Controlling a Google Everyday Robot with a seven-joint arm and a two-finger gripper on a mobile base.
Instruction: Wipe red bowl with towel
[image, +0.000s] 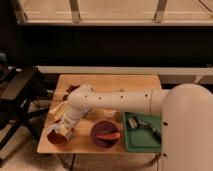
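Note:
The red bowl stands at the table's front left corner, partly covered by my arm. My gripper reaches down over the bowl's right side, at the end of the white forearm that slopes down from the elbow. A pale grey-blue piece of cloth, the towel, shows at the gripper against the bowl's rim. The gripper is shut on it.
A dark purple bowl with an orange item inside sits right of the red bowl. A green tray with a utensil lies at the front right. A pale cup stands behind the purple bowl. A pale cream object lies near the left table edge.

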